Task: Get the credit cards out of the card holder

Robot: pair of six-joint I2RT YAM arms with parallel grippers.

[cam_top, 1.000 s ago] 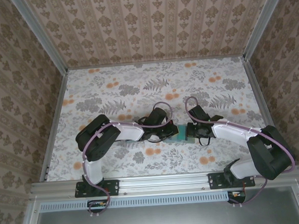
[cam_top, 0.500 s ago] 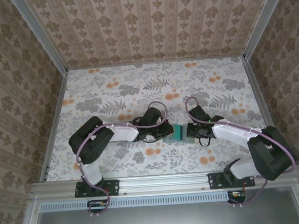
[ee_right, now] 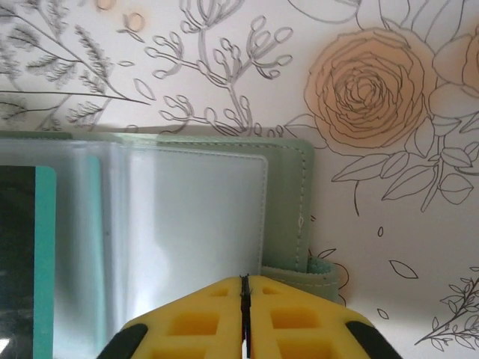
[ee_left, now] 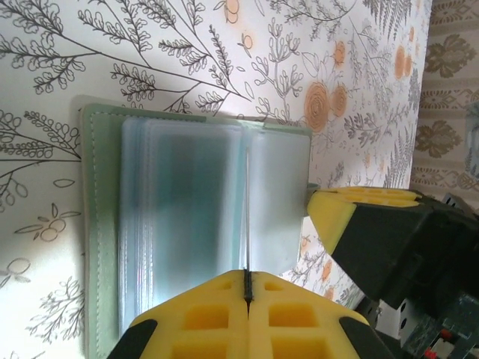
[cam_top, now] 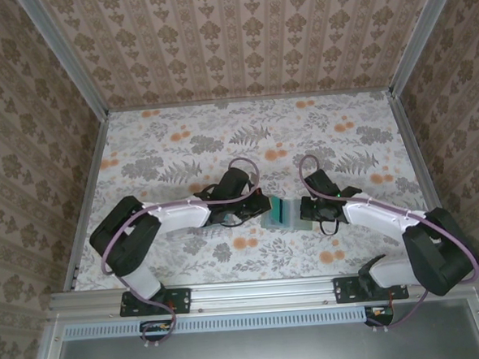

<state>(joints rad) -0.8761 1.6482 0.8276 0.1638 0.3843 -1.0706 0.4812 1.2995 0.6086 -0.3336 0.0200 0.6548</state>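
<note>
Floral table [cam_top: 180, 142] inside wallpapered walls [cam_top: 239, 41]. Over the last second the left arm [cam_top: 168, 216] has swung toward 9 o'clock. The open card holder [cam_top: 279, 214], lying just toward 6 o'clock of the table's centre, has stayed in place. This suggests the pull is drawing a teal card out of the holder. The left gripper [ee_left: 246, 278], at the holder's 9 o'clock, is clamped on the teal card [ee_left: 246, 209], seen edge-on. The right gripper [ee_right: 243, 283], at 3 o'clock, has its pads pressed together over the holder's edge beside the closure tab [ee_right: 318, 273], apparently pinning it. The teal credit card [ee_right: 43, 262] stands raised above the clear sleeves [ee_right: 187, 217], which do not obstruct it.
</note>
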